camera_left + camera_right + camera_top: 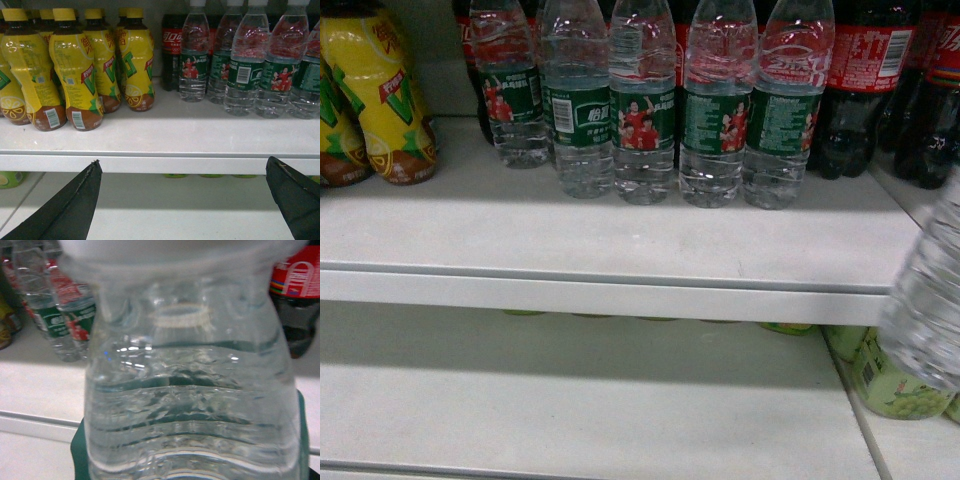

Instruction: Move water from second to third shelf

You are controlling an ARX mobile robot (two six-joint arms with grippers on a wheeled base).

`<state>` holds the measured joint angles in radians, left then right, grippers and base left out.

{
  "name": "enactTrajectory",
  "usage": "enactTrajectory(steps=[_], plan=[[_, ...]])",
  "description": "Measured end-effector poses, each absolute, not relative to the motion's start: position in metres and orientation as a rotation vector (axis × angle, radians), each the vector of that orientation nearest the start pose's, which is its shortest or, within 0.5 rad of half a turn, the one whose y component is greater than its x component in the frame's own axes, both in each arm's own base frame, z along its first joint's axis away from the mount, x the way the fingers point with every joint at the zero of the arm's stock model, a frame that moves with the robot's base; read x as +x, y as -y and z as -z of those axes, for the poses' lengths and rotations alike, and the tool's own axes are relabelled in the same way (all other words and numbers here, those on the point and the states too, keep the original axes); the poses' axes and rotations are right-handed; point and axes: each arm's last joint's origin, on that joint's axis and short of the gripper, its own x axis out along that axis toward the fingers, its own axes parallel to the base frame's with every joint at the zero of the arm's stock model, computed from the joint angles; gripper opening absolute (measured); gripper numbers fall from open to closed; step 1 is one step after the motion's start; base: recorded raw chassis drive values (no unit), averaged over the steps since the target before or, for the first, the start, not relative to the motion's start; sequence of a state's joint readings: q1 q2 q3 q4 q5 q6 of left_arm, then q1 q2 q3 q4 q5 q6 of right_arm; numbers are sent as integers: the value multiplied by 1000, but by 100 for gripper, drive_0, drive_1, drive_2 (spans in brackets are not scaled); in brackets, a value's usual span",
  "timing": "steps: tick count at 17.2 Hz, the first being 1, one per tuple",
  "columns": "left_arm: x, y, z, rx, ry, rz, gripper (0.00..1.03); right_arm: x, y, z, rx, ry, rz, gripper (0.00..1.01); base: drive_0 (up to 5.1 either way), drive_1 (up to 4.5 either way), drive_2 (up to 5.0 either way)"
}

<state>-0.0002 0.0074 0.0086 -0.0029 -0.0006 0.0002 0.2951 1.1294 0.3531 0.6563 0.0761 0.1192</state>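
One water bottle (928, 290), clear and ribbed, hangs tilted and blurred at the right edge of the head view, in front of the upper shelf's lip (620, 285) and above the lower shelf (570, 400). The same water bottle (190, 390) fills the right wrist view, with a dark green label at its bottom corners. My right gripper is shut on it, and its fingers are hidden behind it. Several more water bottles (642, 110) stand in a row on the upper shelf. My left gripper (183, 164) is open and holds nothing, level with the shelf lip (160, 163).
Yellow lemon-tea bottles (75, 75) crowd the left of the upper shelf. Dark cola bottles (865, 80) stand behind and to the right of the water row. Green-labelled containers (890, 385) sit on the lower shelf at the right, below the held bottle.
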Motion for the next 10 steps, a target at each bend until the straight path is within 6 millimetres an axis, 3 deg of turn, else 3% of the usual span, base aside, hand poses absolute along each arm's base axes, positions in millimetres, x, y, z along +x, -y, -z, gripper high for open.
enactTrajectory(steps=[3,5,8,10], plan=[[98,0,-166,0,-1,0,98,183,-22,-214,129,-77,-97,44,0,0,0],[98,0,-166,0,-1,0,98,167,-6,-221,141,-43,-48,44,0,0,0],[98,0,-166,0,-2,-1,98,147,10,-228,177,-32,-35,44,0,0,0],[98,0,-166,0,-2,0,98,137,9,-231,200,-28,-96,43,0,0,0]])
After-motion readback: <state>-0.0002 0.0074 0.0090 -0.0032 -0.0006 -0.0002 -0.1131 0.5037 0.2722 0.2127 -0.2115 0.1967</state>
